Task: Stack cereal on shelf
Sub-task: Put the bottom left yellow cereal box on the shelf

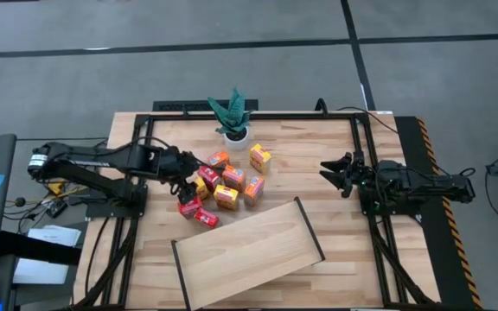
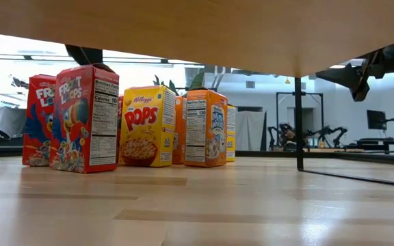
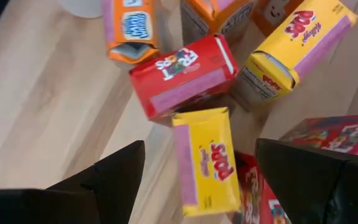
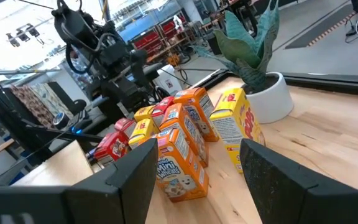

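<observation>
Left gripper (image 1: 188, 184) hovers over the cereal (image 1: 225, 183) cluster, jaws spread wide above a yellow box (image 3: 207, 158), gripping nothing. Right gripper (image 1: 334, 171) waits at the table's right side, jaws wide and empty. The shelf (image 1: 249, 252) lies flat near the front edge, boxless.

**Even light above, backlight and blur down low**

From overhead my table (image 1: 318, 155) is lit evenly, with only soft, short shadows beside the cereal (image 1: 232, 186). At table height the bright room behind throws glare, the boxes (image 2: 87, 119) stay sharp, and the near wood blurs, as does the tan underside of the shelf (image 2: 217, 34) overhead. My left fingers (image 3: 114, 180) are dark, soft-edged shapes; my right fingers (image 4: 126, 180) look equally blurred, with windows blown out behind.
</observation>
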`<state>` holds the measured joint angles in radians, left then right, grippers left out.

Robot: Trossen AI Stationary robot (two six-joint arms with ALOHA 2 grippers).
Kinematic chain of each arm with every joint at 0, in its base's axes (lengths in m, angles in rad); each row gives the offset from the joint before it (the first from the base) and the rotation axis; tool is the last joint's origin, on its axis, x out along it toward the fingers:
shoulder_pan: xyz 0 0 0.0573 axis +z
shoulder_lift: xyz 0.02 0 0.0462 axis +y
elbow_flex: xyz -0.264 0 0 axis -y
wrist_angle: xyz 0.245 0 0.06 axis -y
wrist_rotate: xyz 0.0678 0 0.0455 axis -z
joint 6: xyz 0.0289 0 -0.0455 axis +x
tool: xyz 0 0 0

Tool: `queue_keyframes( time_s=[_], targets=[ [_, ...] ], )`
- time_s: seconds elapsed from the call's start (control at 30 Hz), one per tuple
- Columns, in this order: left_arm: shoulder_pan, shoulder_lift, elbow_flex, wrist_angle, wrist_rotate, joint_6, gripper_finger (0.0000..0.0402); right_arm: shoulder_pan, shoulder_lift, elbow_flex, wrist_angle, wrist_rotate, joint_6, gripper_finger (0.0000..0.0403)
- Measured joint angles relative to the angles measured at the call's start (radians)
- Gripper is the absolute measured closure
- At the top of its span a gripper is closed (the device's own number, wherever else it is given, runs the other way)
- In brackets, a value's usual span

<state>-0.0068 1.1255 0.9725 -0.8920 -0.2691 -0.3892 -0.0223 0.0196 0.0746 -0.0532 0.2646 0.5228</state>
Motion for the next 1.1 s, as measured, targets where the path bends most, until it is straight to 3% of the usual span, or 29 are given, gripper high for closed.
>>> queue_keyframes(
  time_s=[0.2,0.73,1.1],
  targets=[
    [0.000,0.005,-0.053,0.028,-0.025,0.013,0.0106,0.000,0.000,0.000,0.000,0.000,0.000,0.0148],
    [0.000,0.036,-0.094,0.053,0.039,0.064,0.0107,0.000,0.000,0.000,0.000,0.000,0.000,0.0148],
    [-0.001,0.102,-0.092,0.080,0.053,0.048,0.0153,0.000,0.000,0.001,0.000,0.000,0.002,0.0148]
  ],
)
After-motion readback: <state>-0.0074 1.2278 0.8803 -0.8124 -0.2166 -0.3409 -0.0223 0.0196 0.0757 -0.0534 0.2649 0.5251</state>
